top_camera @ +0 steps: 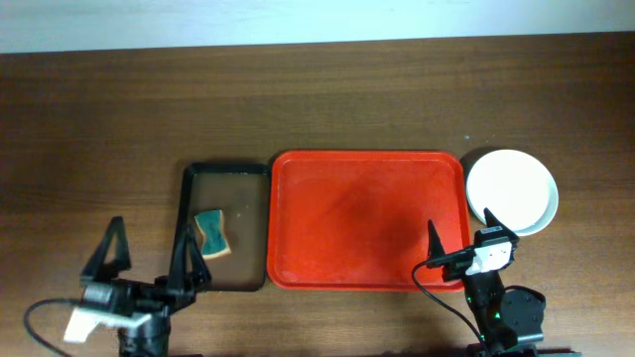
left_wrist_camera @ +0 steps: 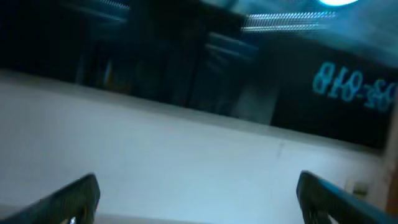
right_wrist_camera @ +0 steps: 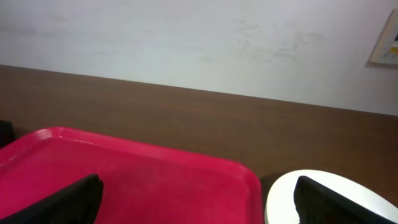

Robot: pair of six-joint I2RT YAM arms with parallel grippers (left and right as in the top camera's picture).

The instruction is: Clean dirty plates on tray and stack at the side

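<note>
The red tray (top_camera: 367,218) lies in the middle of the table with nothing on it; its far right corner shows in the right wrist view (right_wrist_camera: 149,180). A white plate (top_camera: 512,190) sits on the table just right of the tray and tops a stack; it also shows in the right wrist view (right_wrist_camera: 283,202). The blue and green plates are hidden. My left gripper (top_camera: 147,260) is open and empty at the front left; its wrist view (left_wrist_camera: 199,199) shows a wall and a dark area with lights above it. My right gripper (top_camera: 458,236) is open and empty over the tray's front right corner (right_wrist_camera: 196,199).
A small black tray (top_camera: 255,228) with a brown floor lies left of the red tray and holds a green and tan sponge (top_camera: 212,236). The brown wooden table (top_camera: 317,99) stretches back to a white wall.
</note>
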